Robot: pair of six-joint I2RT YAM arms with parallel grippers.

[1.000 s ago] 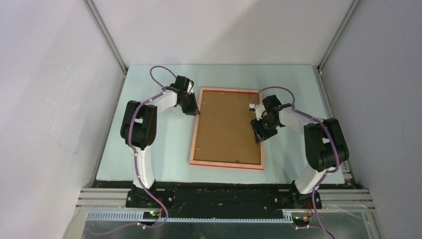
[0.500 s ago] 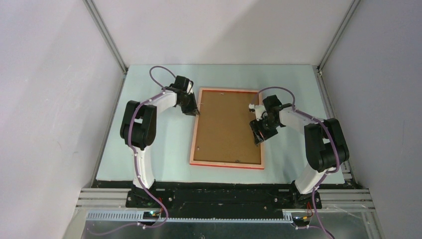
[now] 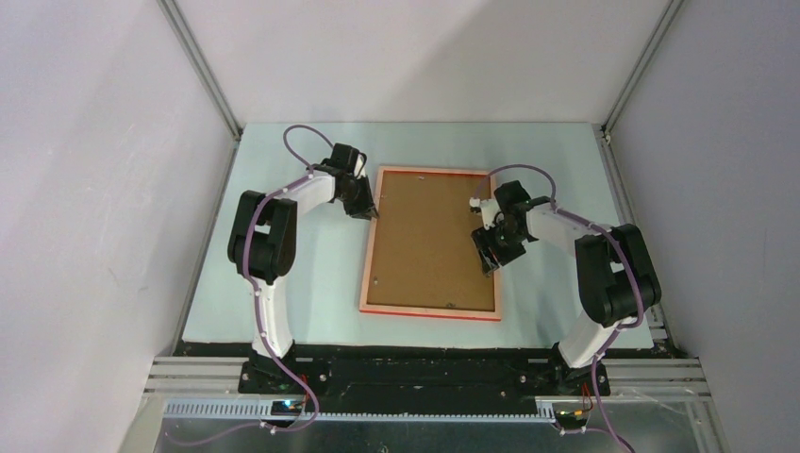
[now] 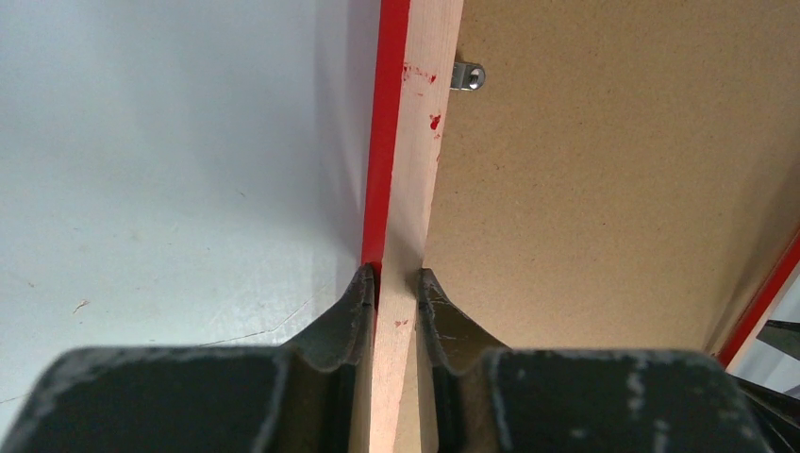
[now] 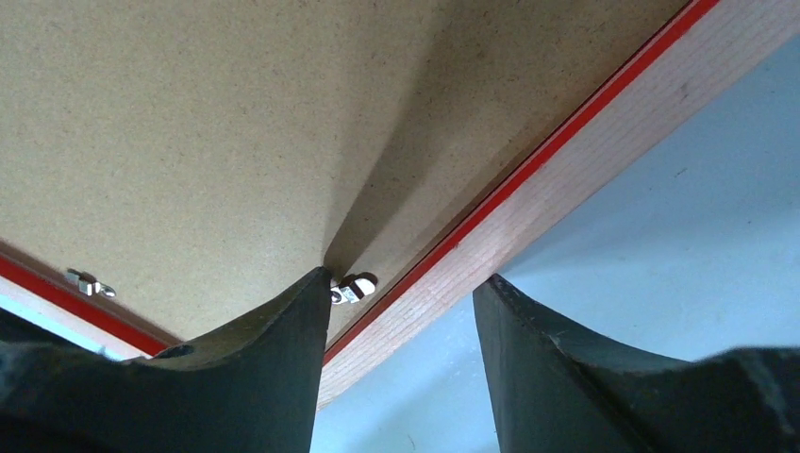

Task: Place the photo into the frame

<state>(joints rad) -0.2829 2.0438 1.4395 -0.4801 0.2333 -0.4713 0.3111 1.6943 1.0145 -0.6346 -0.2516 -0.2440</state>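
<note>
The frame (image 3: 369, 264) has its left rail clenched in the left gripper (image 4: 396, 283), near the far corner. The right gripper (image 5: 401, 288) is released, jaws astride the right rail, one finger by a small metal tab (image 5: 351, 286) on the brown backing board (image 3: 429, 241), the other over the tabletop (image 3: 311, 283). The frame lies back up at the tabletop's middle.

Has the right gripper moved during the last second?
No. Judged against the right rail of the frame, which lies unmoved, the right gripper has stayed in place.
</note>
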